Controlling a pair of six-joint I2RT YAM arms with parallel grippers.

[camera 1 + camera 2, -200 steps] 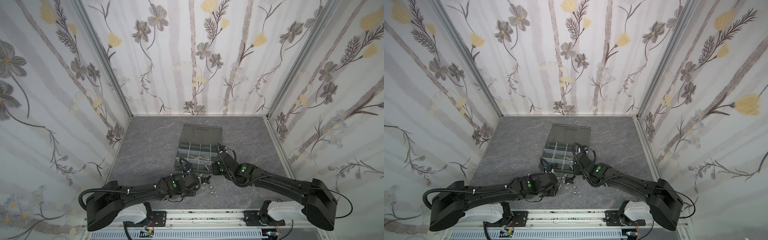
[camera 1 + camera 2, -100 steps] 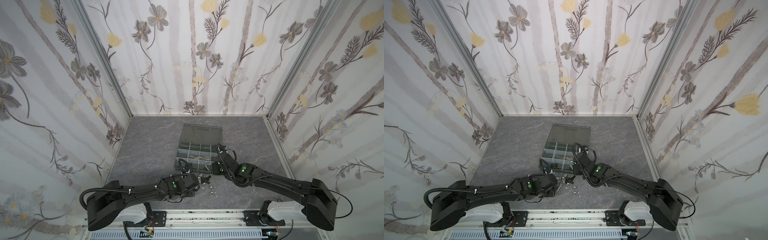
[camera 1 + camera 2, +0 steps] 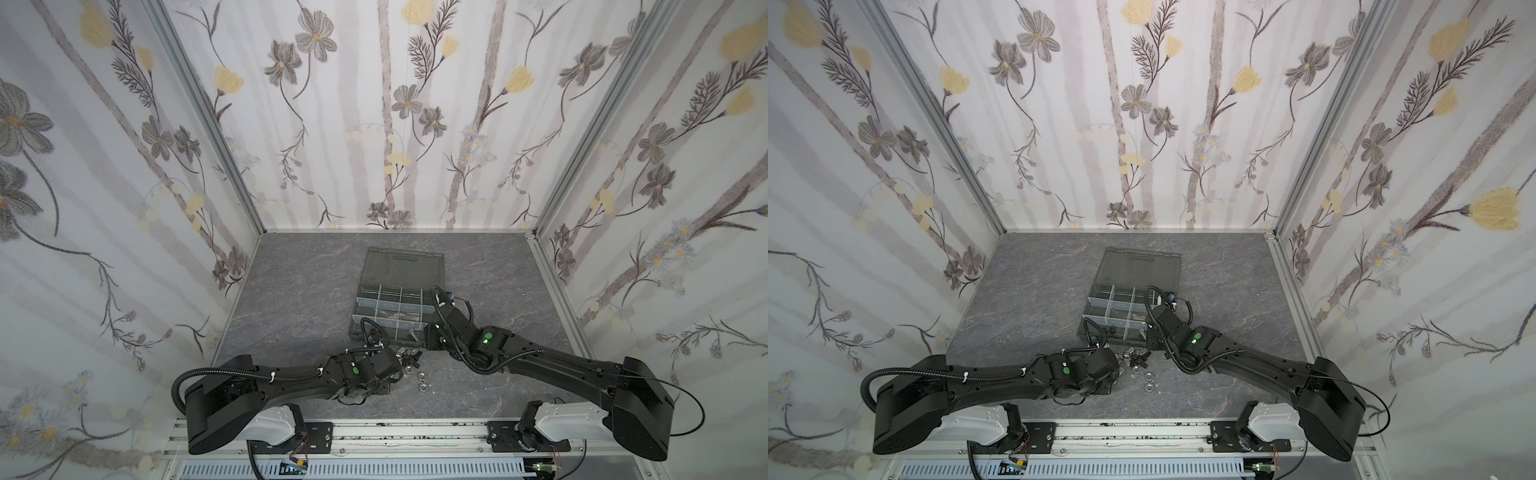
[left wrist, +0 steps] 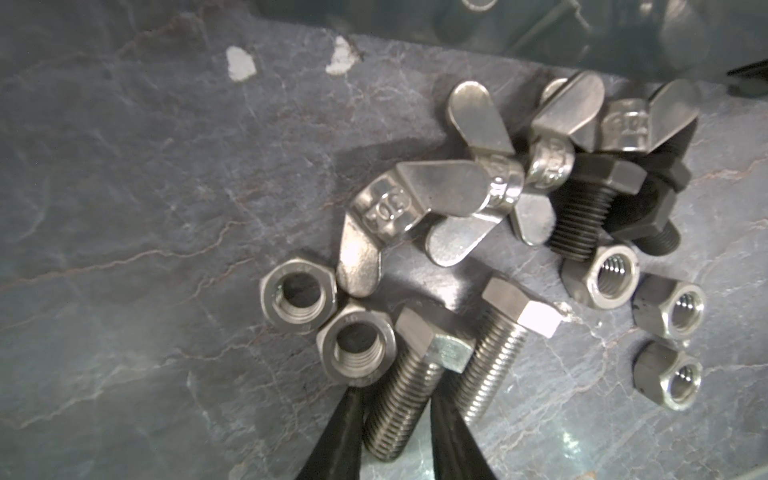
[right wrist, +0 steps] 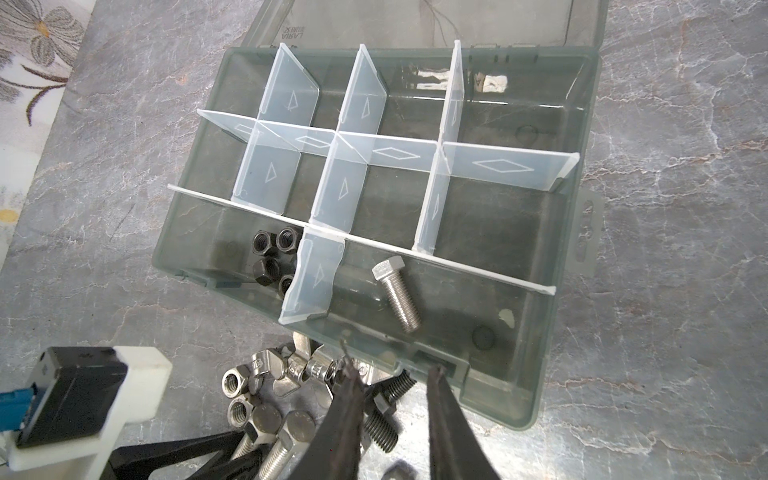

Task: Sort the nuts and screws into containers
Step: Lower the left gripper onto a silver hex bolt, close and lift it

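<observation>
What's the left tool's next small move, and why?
Probably lower straight down and close. The left tool has its fingers open over a silver bolt's threaded shaft on the table, with a second bolt and a hex nut lying right beside it, so a vertical descent should disturb least. A third bolt already lies in a case compartment, the likely destination.

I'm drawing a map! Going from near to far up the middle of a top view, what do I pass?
Metal rail, loose nuts, pile of wing nuts and screws, organiser case, its open lid, flowery wall.
</observation>
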